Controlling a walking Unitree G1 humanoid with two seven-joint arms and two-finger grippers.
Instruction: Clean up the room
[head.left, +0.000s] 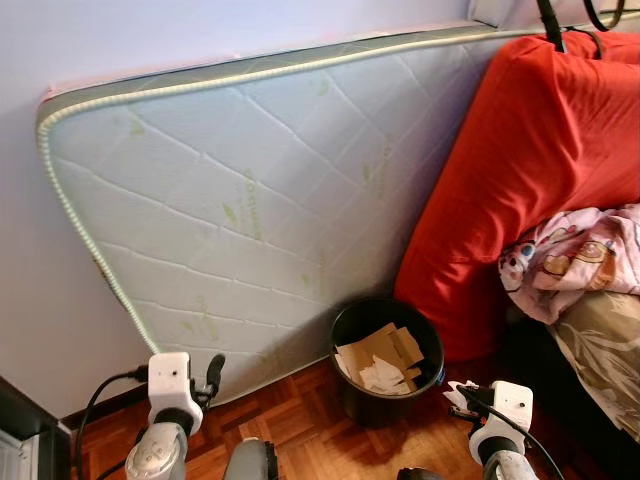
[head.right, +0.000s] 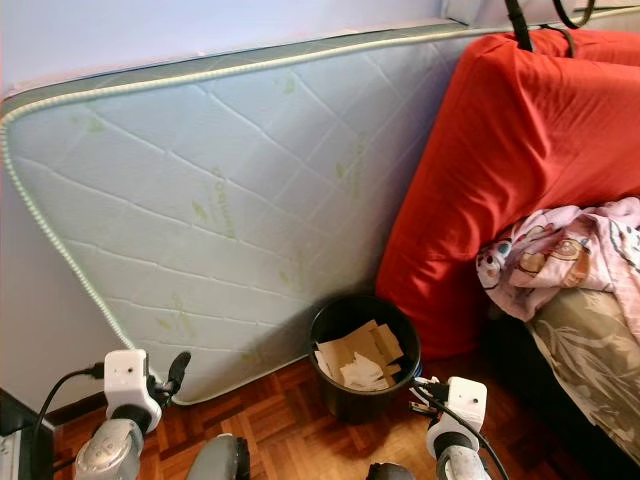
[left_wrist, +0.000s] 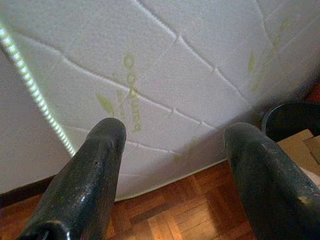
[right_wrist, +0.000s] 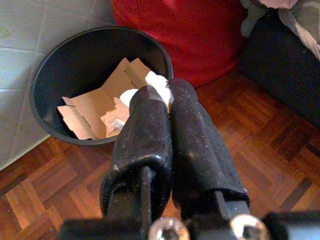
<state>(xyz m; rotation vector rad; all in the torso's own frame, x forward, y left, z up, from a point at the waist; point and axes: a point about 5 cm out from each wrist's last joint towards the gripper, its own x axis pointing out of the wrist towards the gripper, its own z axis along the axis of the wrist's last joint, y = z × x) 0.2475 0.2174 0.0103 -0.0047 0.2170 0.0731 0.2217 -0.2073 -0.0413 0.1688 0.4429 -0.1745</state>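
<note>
A black waste bin (head.left: 348, 322) stands on the parquet floor against the leaning mattress. Inside it lie brown cardboard pieces (head.left: 386, 347) and crumpled white paper (head.left: 381, 376). My right gripper (head.left: 462, 394) is just right of the bin, near its rim height. It is shut on a small white paper scrap (right_wrist: 158, 84), which sticks out past the fingertips. In the right wrist view the bin's opening (right_wrist: 82, 62) lies just beyond and to one side of the tips. My left gripper (head.left: 213, 374) hangs open left of the bin, facing the mattress, with nothing between its fingers (left_wrist: 102, 150).
A white quilted mattress (head.left: 250, 200) leans on the wall behind the bin. A big red cushion (head.left: 520, 180) stands to the right, with a patterned pink blanket (head.left: 575, 255) on dark furniture below it. Parquet floor (head.left: 300, 410) shows between my arms.
</note>
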